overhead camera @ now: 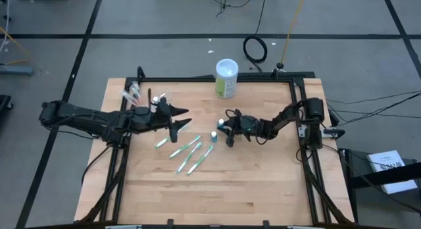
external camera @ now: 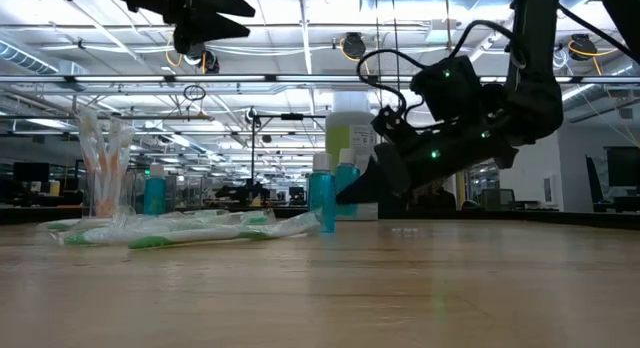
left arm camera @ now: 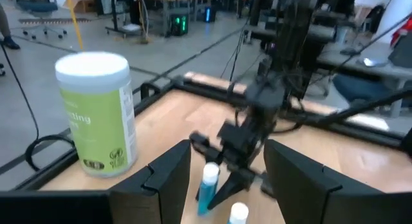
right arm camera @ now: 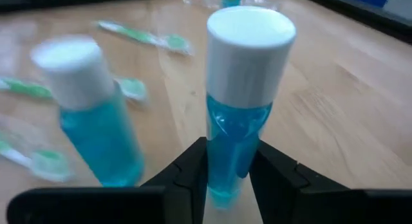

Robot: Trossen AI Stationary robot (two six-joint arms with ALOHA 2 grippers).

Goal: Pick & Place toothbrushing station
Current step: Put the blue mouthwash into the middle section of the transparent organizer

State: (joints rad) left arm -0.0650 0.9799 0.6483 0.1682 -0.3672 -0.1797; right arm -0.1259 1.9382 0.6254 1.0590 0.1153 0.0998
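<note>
A small clear cup [overhead camera: 134, 95] with pale pinkish toothbrushes stands at the far left; it also shows in the low view [external camera: 104, 168], with a teal tube [external camera: 154, 193] beside it. Several green-and-white toothbrushes [overhead camera: 187, 153] lie flat mid-table. Two teal white-capped tubes are at the centre. My right gripper [overhead camera: 227, 127] is shut on one tube [right arm camera: 239, 102]. The other tube [right arm camera: 90, 111] stands upright on the table beside it. My left gripper [overhead camera: 179, 121] is open and empty, above the table between the cup and the tubes. My right gripper pinches the tube's lower body [right arm camera: 225, 166] between its two fingers [right arm camera: 277, 172]. The fingers come level from the table's right side. The tube stands upright, white cap up. The fingers hide whether its bottom rests on the table.
A bigger green-and-white canister [overhead camera: 226, 78] stands at the far edge, behind the tubes; it also shows in the left wrist view [left arm camera: 96, 114]. A dark frame [overhead camera: 299, 117] runs along the table's right and far edges. Bare wood lies toward the near edge.
</note>
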